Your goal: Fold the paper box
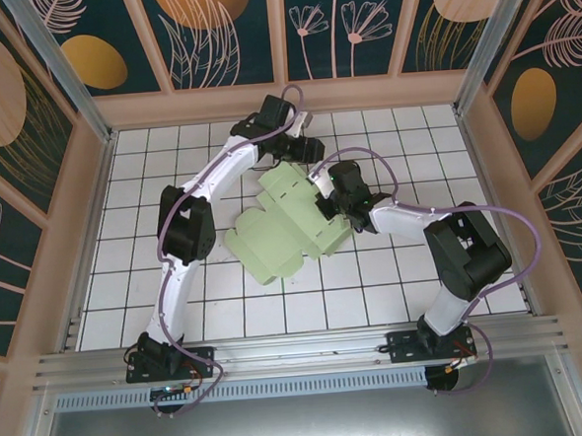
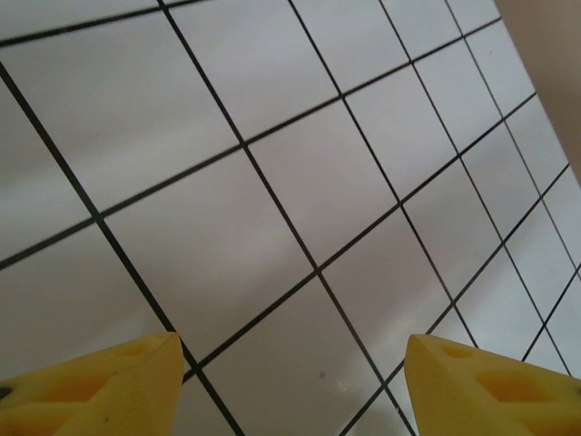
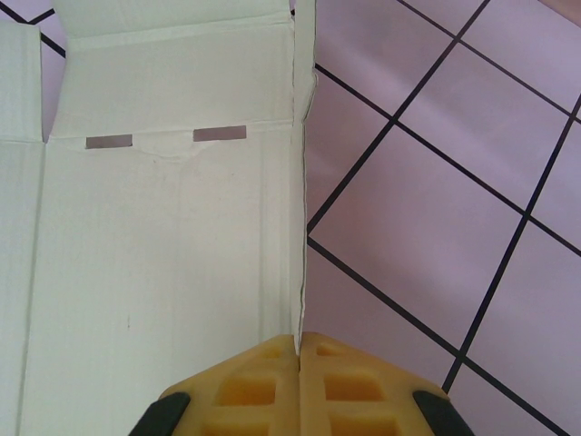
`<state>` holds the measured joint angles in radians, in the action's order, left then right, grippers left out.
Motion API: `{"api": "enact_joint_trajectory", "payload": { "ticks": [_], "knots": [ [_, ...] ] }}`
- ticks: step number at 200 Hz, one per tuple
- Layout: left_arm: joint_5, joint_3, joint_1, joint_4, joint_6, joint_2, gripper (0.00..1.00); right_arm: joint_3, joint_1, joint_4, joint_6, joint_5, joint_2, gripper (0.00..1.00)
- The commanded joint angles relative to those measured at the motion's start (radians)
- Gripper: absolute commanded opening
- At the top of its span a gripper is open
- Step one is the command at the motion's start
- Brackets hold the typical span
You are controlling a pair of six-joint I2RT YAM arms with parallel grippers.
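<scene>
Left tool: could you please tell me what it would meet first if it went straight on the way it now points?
Probably the bare tiled table: the open left tool points at white tiles, with nothing between its fingertips and them, though depth is unclear.

I count one paper box (image 1: 286, 223) on the desk (image 1: 108, 288), a single creased sheet as far as I can tell from above. There are two arms (image 1: 219, 178), each with one hand: the left hand (image 2: 292, 359) and the right hand (image 3: 300, 350). Two small slots (image 3: 220, 133) show in the card.
</scene>
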<state>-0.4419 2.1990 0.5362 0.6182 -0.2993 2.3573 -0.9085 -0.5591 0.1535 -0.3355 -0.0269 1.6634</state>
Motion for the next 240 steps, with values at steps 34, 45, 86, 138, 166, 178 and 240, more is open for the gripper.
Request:
{"api": "enact_joint_trajectory", "payload": {
  "ticks": [34, 45, 86, 138, 166, 178, 240],
  "knots": [
    [-0.001, -0.092, 0.030, 0.052, 0.018, -0.072, 0.61, -0.019, -0.002, 0.038, 0.005, -0.036, 0.028, 0.00],
    [0.009, -0.113, 0.038, 0.050, 0.014, -0.083, 0.61, -0.022, -0.001, 0.041, 0.007, -0.036, 0.031, 0.00],
    [0.019, -0.192, 0.041, 0.007, -0.054, -0.120, 0.58, -0.025, -0.003, 0.044, 0.010, -0.044, 0.033, 0.00],
    [0.033, -0.261, 0.054, -0.074, -0.155, -0.151, 0.45, -0.036, -0.016, 0.024, -0.001, -0.100, 0.043, 0.00],
    [0.071, -0.290, 0.057, -0.077, -0.180, -0.162, 0.47, -0.033, -0.016, 0.036, 0.001, -0.116, 0.043, 0.00],
    [0.084, -0.312, 0.058, -0.089, -0.193, -0.174, 0.53, -0.035, -0.016, 0.040, 0.004, -0.119, 0.045, 0.00],
    [0.015, -0.392, 0.060, -0.204, -0.274, -0.202, 0.46, -0.048, -0.022, 0.036, 0.004, -0.115, 0.061, 0.00]
  ]
}}
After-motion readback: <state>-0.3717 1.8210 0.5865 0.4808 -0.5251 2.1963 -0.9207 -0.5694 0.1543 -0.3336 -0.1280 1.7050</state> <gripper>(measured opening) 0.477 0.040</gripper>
